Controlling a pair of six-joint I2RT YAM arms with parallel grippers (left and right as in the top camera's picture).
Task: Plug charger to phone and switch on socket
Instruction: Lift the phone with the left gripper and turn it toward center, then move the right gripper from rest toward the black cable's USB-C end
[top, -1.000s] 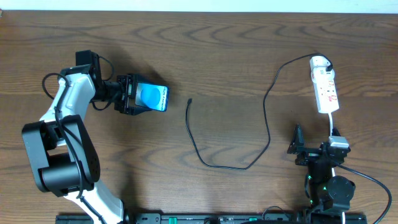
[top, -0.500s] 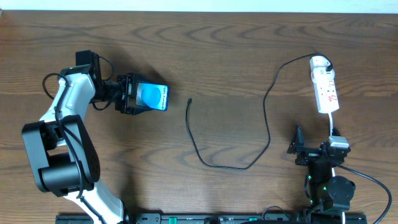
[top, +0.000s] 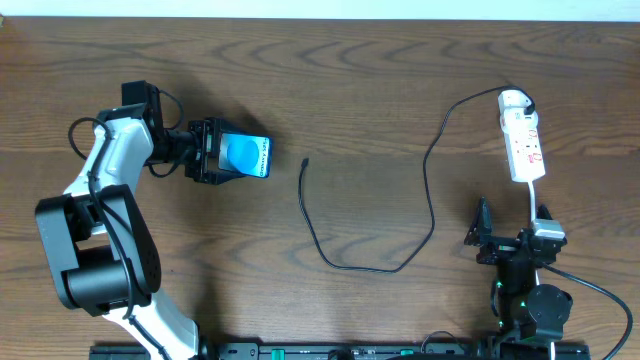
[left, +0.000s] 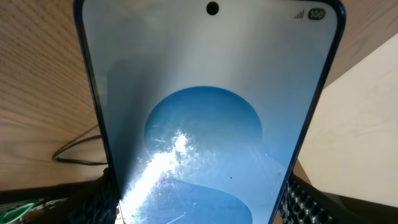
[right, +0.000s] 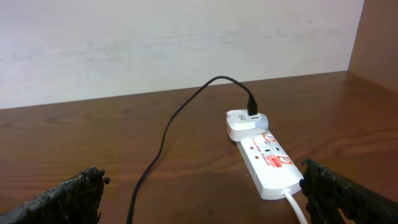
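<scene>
Dark wood bench (top: 380, 80) carries everything here. On the left, the left gripper (top: 212, 152) is clamped on the phone (top: 245, 156), whose blue screen faces up; over the last second neither has shifted. Just right of the phone, and apart from it, lies the plug tip (top: 305, 160) of the charger (top: 330, 262). Its cable loops further right and ends plugged into the socket (top: 523, 142), which lies far to the phone's right. Also far right of the phone, nearer the front edge, the right gripper (right: 202, 190) hangs with jaws wide and empty; it is holding still. We judge the task barely begun: the tip is not in the phone, and nothing touches the socket's switch. Nothing yet suggests the right arm is starting its approach.
</scene>
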